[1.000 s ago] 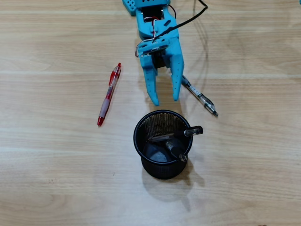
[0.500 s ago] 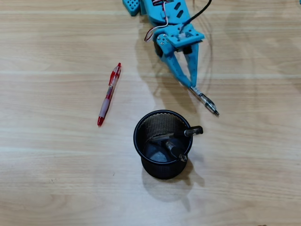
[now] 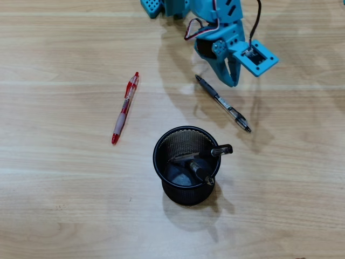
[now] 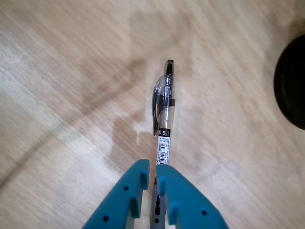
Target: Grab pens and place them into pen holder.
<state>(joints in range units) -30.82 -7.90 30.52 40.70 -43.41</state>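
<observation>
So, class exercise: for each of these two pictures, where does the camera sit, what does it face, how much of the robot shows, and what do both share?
Overhead view: fixed above, looking straight down on the wooden table; shows the blue arm and tool, the red pen, and the pen holder.
Wrist view: rides on the arm, looking down along the tool; only its fingertips show.
Shared: the grey and clear pen, lying below the nearly closed fingertips.

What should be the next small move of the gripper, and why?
Probably lower towards the grey and clear pen. In the wrist view the gripper looks nearly shut above its barrel, and the pen lies flat on the table, apart from the pen holder.
</observation>
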